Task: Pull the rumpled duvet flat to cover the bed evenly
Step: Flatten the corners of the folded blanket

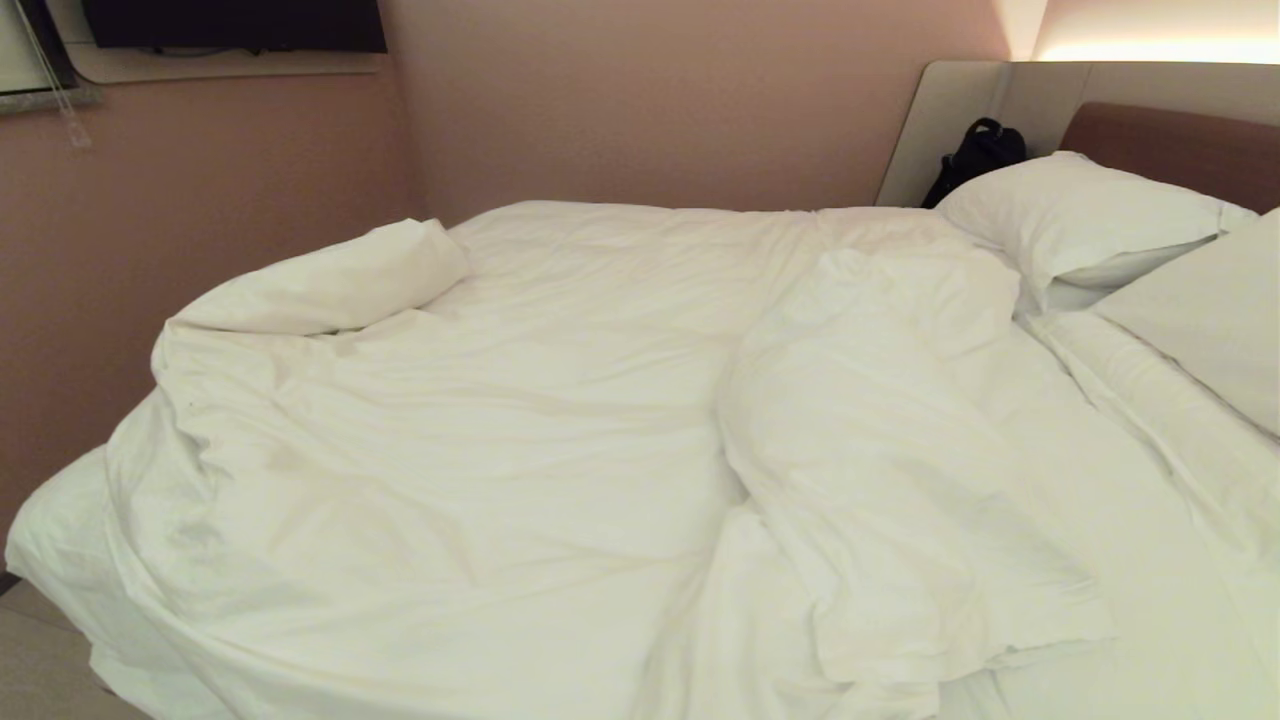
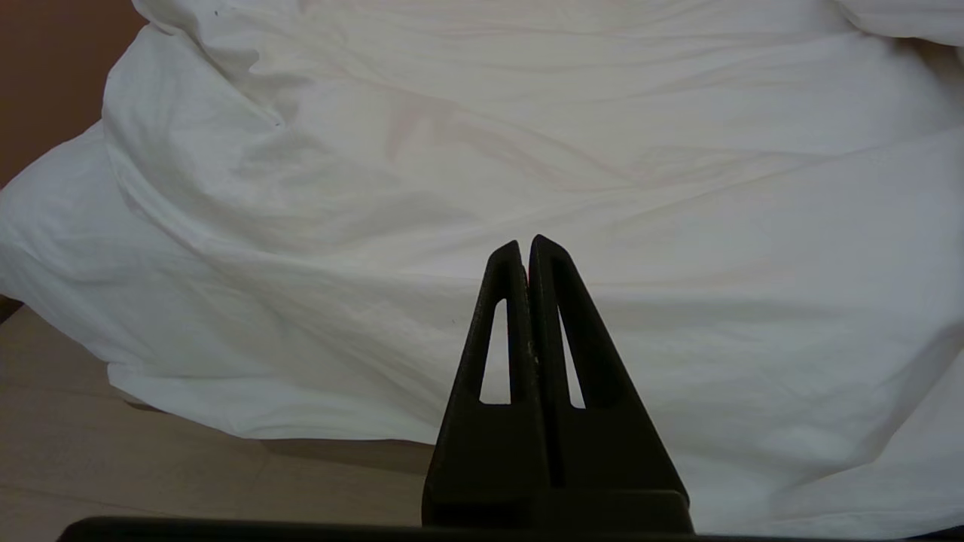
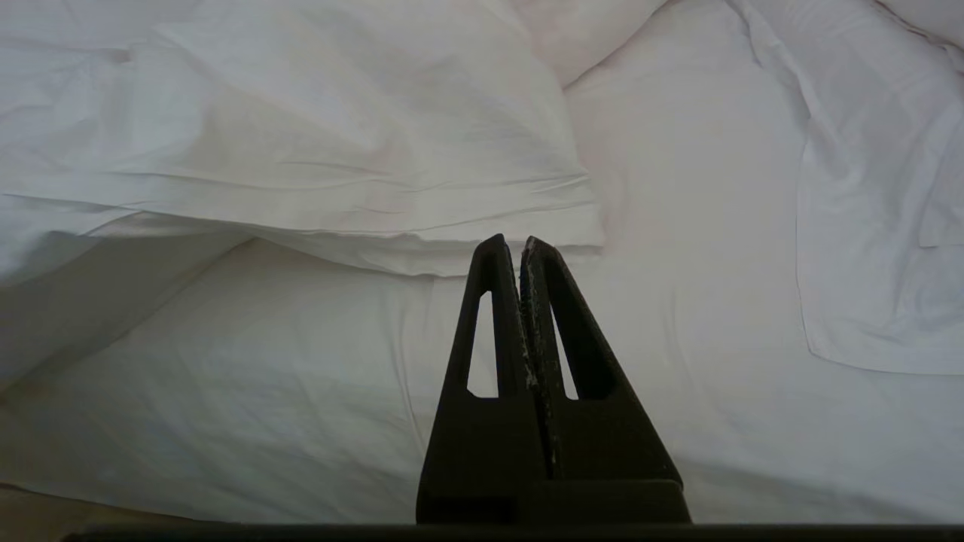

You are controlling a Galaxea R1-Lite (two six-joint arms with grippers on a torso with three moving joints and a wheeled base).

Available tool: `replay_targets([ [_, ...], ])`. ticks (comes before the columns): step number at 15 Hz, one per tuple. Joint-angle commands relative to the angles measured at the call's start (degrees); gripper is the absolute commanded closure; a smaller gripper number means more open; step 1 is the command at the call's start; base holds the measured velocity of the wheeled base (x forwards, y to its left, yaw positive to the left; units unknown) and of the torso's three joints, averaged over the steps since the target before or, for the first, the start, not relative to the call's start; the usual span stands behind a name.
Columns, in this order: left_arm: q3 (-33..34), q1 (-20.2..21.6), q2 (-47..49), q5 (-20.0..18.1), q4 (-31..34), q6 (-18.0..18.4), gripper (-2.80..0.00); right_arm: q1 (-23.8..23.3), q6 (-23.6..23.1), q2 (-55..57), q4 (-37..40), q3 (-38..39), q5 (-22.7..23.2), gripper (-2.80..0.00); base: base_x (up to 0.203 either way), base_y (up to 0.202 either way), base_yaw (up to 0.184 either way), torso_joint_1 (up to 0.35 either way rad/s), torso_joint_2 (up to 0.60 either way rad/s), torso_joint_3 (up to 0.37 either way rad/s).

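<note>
Duvet (image 1: 480, 420) lies bunched toward the bed's (image 1: 1120, 560) left, soft, puffy and draggy, best taken by its folded near edge, while left gripper (image 2: 526, 245) and right gripper (image 3: 520, 245) hover closed, empty.

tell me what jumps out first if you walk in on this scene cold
The duvet lies rumpled over the bed's foot end, one flap folded back near the middle. Two pillows sit at the headboard on the right, a black bag behind them. Left gripper and right gripper are shut and empty.
</note>
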Motion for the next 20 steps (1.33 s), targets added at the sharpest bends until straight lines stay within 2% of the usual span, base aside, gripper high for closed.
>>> replay_targets([
  [1, 0.0, 0.0, 0.0, 0.0, 0.0, 0.0, 0.0, 0.0, 0.0, 0.5, 1.1, -0.3, 0.0, 0.0, 0.0, 0.0, 0.0, 0.0, 0.0, 0.0],
  [5, 0.0, 0.0, 0.0, 0.0, 0.0, 0.0, 0.0, 0.0, 0.2, 0.7, 2.6, -2.2, -0.3, 0.0, 0.0, 0.0, 0.0, 0.0, 0.0, 0.0],
  [8, 0.0, 0.0, 0.0, 0.0, 0.1, 0.0, 0.0, 0.1, 3.4, 1.3, 10.9, -10.5, 1.0, 0.0, 0.0, 0.0, 0.0, 0.0, 0.0, 0.0],
  [11, 0.0, 0.0, 0.0, 0.0, 0.0, 0.0, 0.0, 0.2, 5.6, 8.5, 12.8, -12.5, 2.8, 0.0, 0.0, 0.0, 0.0, 0.0, 0.0, 0.0],
  [14, 0.0, 0.0, 0.0, 0.0, 0.1, 0.0, 0.0, 1.8, 9.5, 20.5, 8.4, -12.7, 3.0, 0.0, 0.0, 0.0, 0.0, 0.0, 0.0, 0.0],
  [16, 0.0, 0.0, 0.0, 0.0, 0.0, 0.0, 0.0, 3.0, 12.0, 30.4, 2.6, -12.7, 3.0, 0.0, 0.0, 0.0, 0.0, 0.0, 0.0, 0.0],
  [20, 0.0, 0.0, 0.0, 0.0, 0.0, 0.0, 0.0, 3.2, 14.3, 53.4, -12.0, -12.6, 3.3, 0.0, 0.0, 0.0, 0.0, 0.0, 0.0, 0.0],
])
